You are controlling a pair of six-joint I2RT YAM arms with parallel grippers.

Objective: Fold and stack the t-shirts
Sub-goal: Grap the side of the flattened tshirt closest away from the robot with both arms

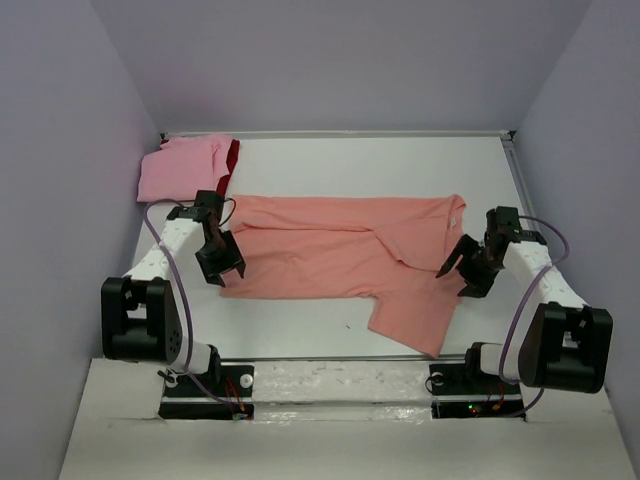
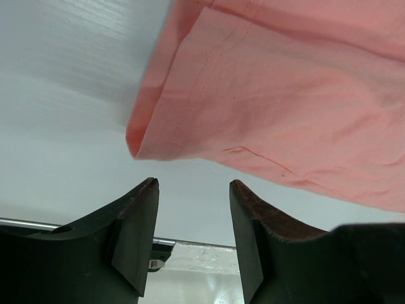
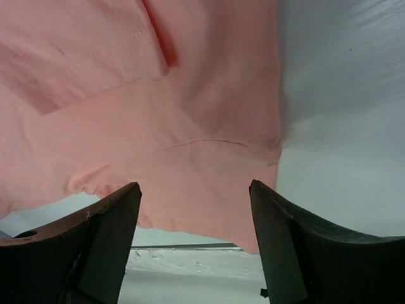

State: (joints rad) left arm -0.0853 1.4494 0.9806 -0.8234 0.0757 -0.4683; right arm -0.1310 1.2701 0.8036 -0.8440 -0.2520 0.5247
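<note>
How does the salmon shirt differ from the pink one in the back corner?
The salmon shirt lies spread wide at centre; the pink shirt sits compact in the far left corner. Salmon is deeper orange, pink paler. Pink overlaps dark red cloth; salmon lies alone. Both are plain.

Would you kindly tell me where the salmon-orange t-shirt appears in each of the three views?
Top external: the salmon-orange t-shirt lies spread across the middle.
Left wrist: its corner fills the upper right.
Right wrist: its cloth fills the upper left and centre.
Shared landmark: the white table.
</note>
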